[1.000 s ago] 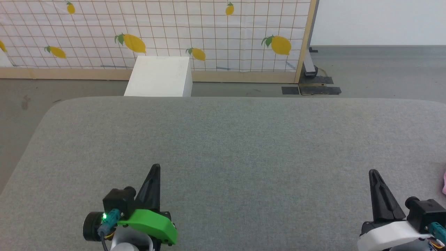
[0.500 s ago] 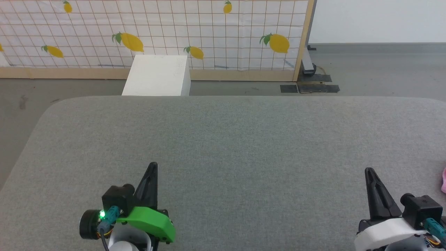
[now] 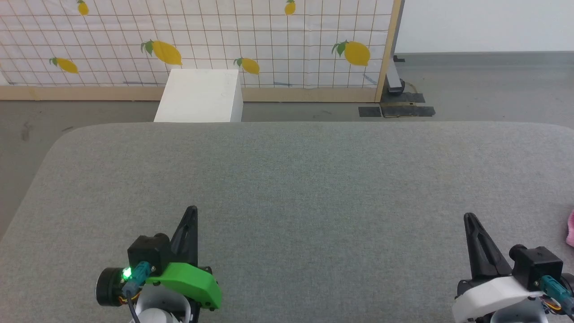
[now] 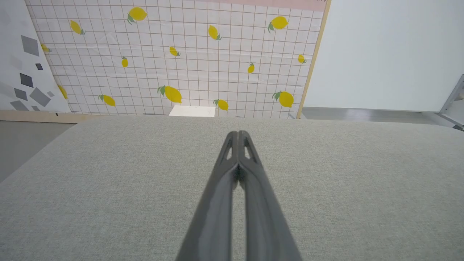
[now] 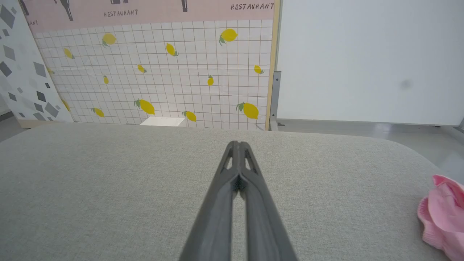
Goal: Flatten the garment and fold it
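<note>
Over at the far right edge of the grey worktop, the pink shirt sits bunched up, well apart from both hands. Left hand and right hand are both pinched closed, holding nothing, fingers pointing out across the worktop.

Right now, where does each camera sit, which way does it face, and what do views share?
Head view: on the head, looking forward and down at the grey table; left gripper lower left, right gripper lower right, both shut.
Left wrist view: low over the table, facing the lemon-print screen along its own shut fingers.
Right wrist view: likewise; garment at lower right.
Shared: all three show the screen and white box.
</note>
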{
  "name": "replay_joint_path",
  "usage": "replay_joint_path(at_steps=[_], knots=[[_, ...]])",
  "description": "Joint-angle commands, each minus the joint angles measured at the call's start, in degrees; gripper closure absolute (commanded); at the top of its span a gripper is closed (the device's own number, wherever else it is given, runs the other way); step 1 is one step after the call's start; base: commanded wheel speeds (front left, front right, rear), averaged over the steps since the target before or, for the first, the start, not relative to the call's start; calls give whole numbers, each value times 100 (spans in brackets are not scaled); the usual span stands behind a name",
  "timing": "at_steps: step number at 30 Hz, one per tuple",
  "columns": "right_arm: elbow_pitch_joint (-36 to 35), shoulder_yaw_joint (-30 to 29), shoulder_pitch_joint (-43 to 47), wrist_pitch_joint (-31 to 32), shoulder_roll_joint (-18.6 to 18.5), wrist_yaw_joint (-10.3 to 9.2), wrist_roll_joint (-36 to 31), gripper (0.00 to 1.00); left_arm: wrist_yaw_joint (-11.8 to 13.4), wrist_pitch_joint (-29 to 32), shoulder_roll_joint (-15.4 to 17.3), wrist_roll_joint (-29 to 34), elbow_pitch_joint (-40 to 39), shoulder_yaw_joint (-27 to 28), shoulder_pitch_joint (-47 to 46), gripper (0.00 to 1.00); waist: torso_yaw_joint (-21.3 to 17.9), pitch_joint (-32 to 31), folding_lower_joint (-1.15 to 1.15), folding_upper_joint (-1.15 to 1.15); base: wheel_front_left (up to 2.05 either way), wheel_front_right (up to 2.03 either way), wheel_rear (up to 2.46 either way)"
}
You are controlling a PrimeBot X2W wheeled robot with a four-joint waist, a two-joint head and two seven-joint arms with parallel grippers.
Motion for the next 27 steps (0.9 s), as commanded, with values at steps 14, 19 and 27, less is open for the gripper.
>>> replay_joint_path(at_steps=[14,19,27], knots=[[-57,97,-183,162,5,-5,-110,100,74,187,-11,210,-182,109,124,100,-39,37,0,0,0,0,0],[-67,126,-207,209,6,-5,-135,100,88,246,-12,264,-234,141,133,100,-53,49,0,0,0,0,0],[-81,171,-244,283,6,-6,-174,100,111,338,-13,347,-316,193,148,100,-75,69,0,0,0,0,0]])
